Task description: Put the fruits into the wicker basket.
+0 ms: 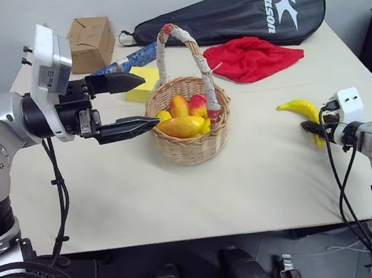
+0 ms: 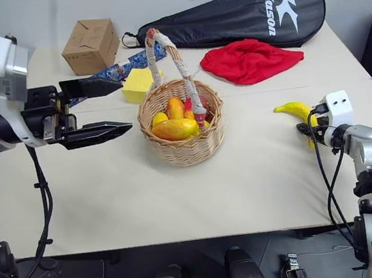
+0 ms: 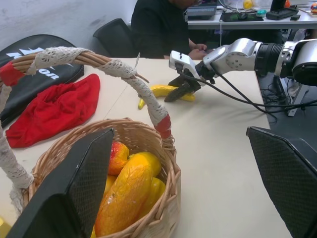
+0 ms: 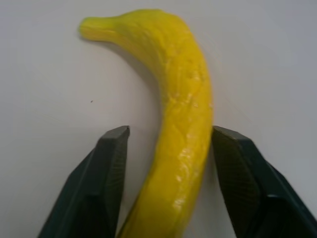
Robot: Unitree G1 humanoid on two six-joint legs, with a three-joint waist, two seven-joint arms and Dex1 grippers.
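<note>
- The right gripper (image 4: 166, 163) sits low at the table's (image 1: 179, 194) right edge, its fingers either side of the banana (image 4: 178, 124); one touches it, the other stands just off, so the grasp looks not yet firm.
- The left gripper (image 1: 126, 104), spread wide and empty, hovers just left of the wicker basket (image 1: 191, 148).
- The basket, mid-table, already holds mangoes (image 1: 181, 126) and lemons.
- The banana, curved and glossy yellow, seems the last fruit left.

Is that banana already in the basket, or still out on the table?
Out. The banana lies on the table, between the right gripper fingers.
</note>
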